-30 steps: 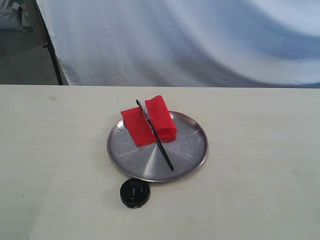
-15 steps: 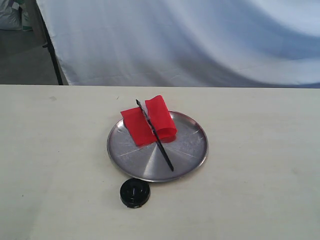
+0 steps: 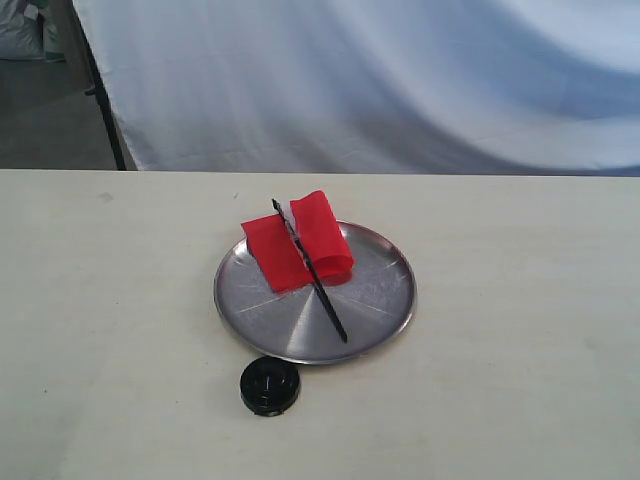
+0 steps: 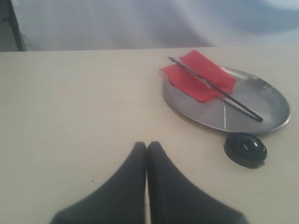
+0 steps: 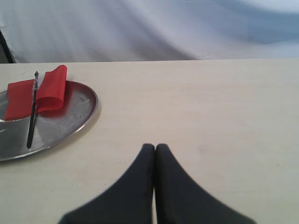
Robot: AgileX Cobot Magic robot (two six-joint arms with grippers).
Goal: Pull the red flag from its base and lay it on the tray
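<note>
Nothing has shifted since a second ago. I see the red flag (image 3: 300, 245) lying on the tray (image 3: 380, 300) mid-counter (image 3: 520, 300), with the base (image 3: 270, 385) just beside the tray's near rim. My left hand (image 4: 146, 147) and right hand (image 5: 154, 148) are clenched on nothing, well apart from the tray. A white sheet (image 3: 400, 80) hangs behind the far edge.

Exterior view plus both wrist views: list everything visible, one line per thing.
red flag: one, red cloth with white strip on a black pole, lying on the tray, off its base
tray: one, shiny silver, middle of the table
base: one, black, on the table close by the tray's near rim, nothing in it
table: one, cream, under everything
backdrop cloth: one, pale white, hanging behind the table
left fingers: two, black, pressed together, over bare table
right fingers: two, black, pressed together, over bare table
</note>
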